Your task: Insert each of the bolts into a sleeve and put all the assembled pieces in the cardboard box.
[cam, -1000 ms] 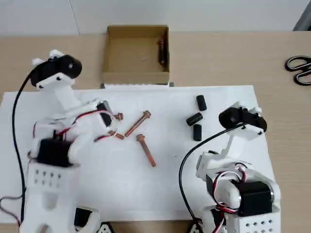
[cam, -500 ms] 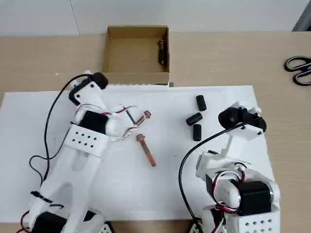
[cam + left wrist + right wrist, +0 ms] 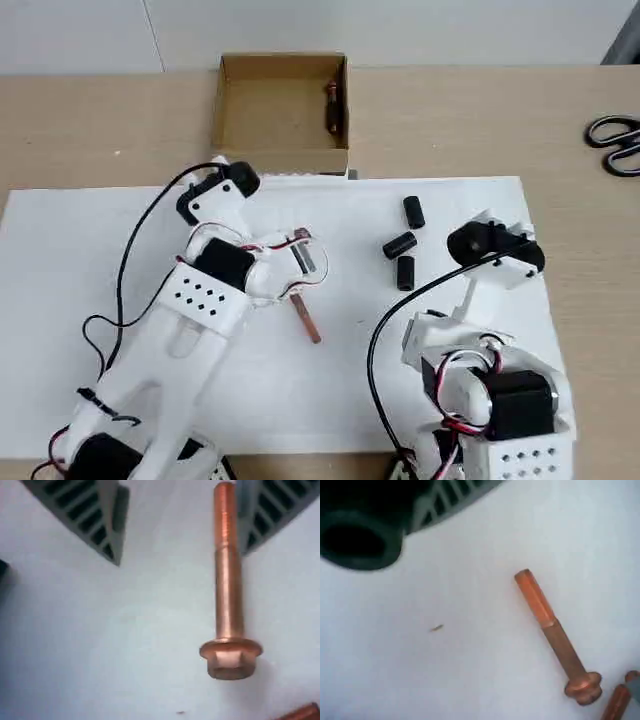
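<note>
Left arm [image 3: 170,340] slants from lower left to centre. Left hand [image 3: 300,260] sits low over the white sheet [image 3: 60,300], spread, w/ a bolt [image 3: 228,590] lying between at its threaded end (nearer one side, not pinched). 2nd bolt [image 3: 308,322]: upper end hidden under that hand. Right arm [image 3: 480,330] folded at lower right; right hand [image 3: 485,245], can't tell if spread or pressed. Three sleeves [image 3: 399,244] just left of it, apart from the bolts. Open sheet at left & bottom centre. Cardboard box [image 3: 228,110] at top on the bench [image 3: 100,120], one assembled piece [image 3: 334,105] by its right wall. Scissors [image 3: 615,142] cut off by right edge.
</note>
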`<action>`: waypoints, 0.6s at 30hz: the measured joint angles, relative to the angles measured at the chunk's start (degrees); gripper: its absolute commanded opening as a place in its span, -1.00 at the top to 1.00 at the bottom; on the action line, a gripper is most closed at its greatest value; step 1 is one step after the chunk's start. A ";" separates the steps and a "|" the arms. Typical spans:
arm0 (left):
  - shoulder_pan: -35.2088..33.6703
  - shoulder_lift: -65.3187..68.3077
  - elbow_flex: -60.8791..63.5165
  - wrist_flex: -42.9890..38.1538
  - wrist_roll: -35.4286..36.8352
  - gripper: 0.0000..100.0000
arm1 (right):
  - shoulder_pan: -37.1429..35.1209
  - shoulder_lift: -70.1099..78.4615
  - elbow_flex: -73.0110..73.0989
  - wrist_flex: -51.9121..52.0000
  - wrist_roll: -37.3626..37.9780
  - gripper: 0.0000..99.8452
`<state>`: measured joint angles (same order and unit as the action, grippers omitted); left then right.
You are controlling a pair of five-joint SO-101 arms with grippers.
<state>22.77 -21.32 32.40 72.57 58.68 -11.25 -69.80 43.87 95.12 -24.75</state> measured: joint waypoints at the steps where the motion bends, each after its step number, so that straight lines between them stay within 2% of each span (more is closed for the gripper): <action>1: 0.00 0.00 0.88 -0.70 0.00 0.72 | 0.00 0.00 0.00 0.00 0.00 0.99; 18: 0.00 0.18 12.66 -14.59 0.00 0.78 | 0.00 0.00 0.00 0.00 0.00 0.99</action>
<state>22.77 -21.14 45.05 57.98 58.68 -11.25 -69.80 43.87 95.12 -24.75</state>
